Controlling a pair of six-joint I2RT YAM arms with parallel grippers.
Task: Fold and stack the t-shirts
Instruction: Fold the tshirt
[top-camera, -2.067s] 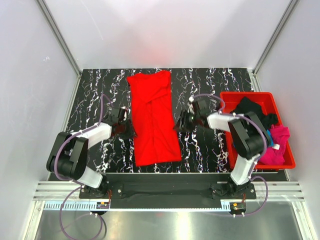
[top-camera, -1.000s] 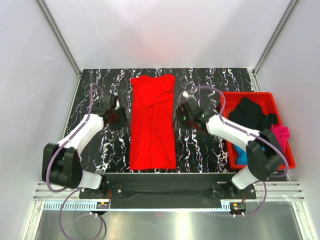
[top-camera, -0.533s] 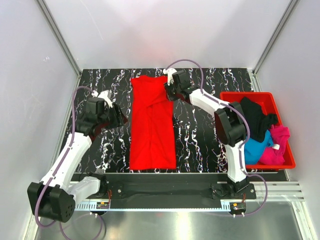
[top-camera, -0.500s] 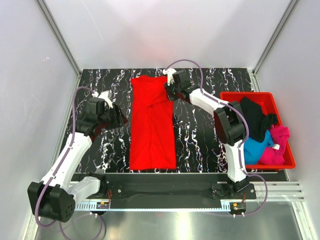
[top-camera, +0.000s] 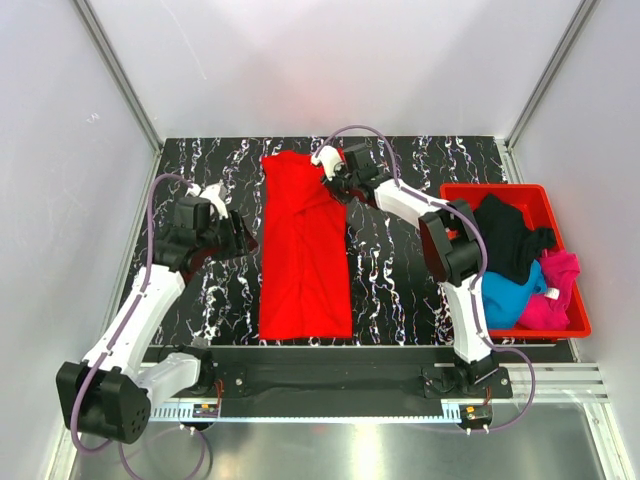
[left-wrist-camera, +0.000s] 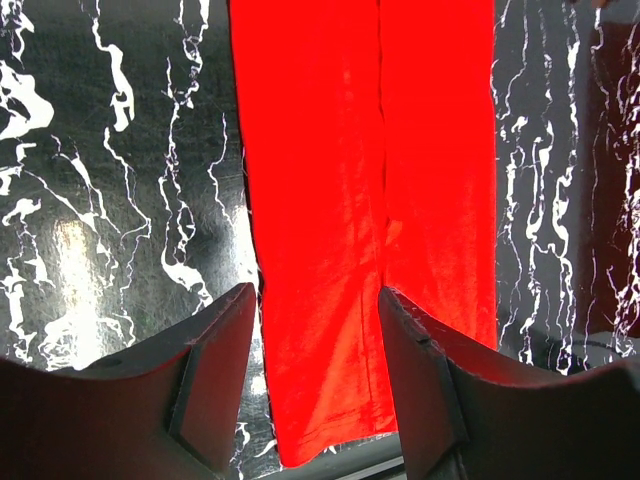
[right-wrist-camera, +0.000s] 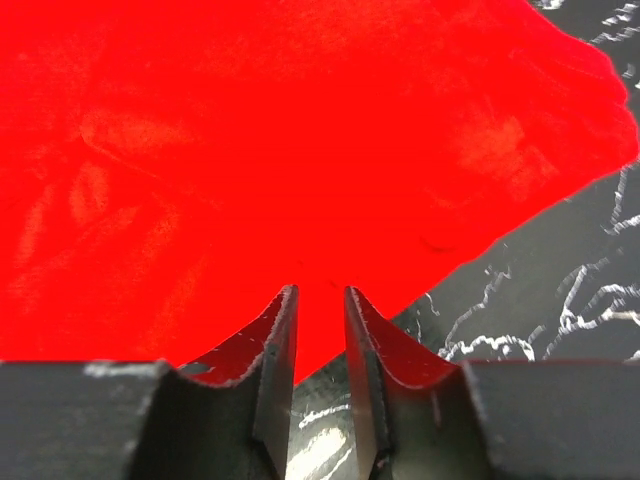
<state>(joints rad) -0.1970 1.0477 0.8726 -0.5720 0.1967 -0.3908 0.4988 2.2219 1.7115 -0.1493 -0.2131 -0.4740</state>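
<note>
The bright red t-shirt (top-camera: 305, 250) lies flat on the black marbled table, folded into a long strip running from far to near. It also shows in the left wrist view (left-wrist-camera: 360, 200) and the right wrist view (right-wrist-camera: 300, 130). My left gripper (top-camera: 243, 240) hovers open and empty by the shirt's left edge; in its wrist view (left-wrist-camera: 315, 295) the shirt's near end lies between the jaws. My right gripper (top-camera: 330, 178) sits at the shirt's far right corner. Its jaws (right-wrist-camera: 320, 292) stand a narrow gap apart over the cloth edge. Black (top-camera: 505, 230), blue (top-camera: 500, 300) and pink (top-camera: 558, 290) shirts lie in the bin.
The red plastic bin (top-camera: 460, 190) stands at the table's right side, next to the right arm. White walls and metal frame posts enclose the table on three sides. The arm bases sit along the near edge.
Both arms have risen and reached out. The right gripper went from beside the shirt's middle to its far right corner. The shirt was straightened into an upright strip.
</note>
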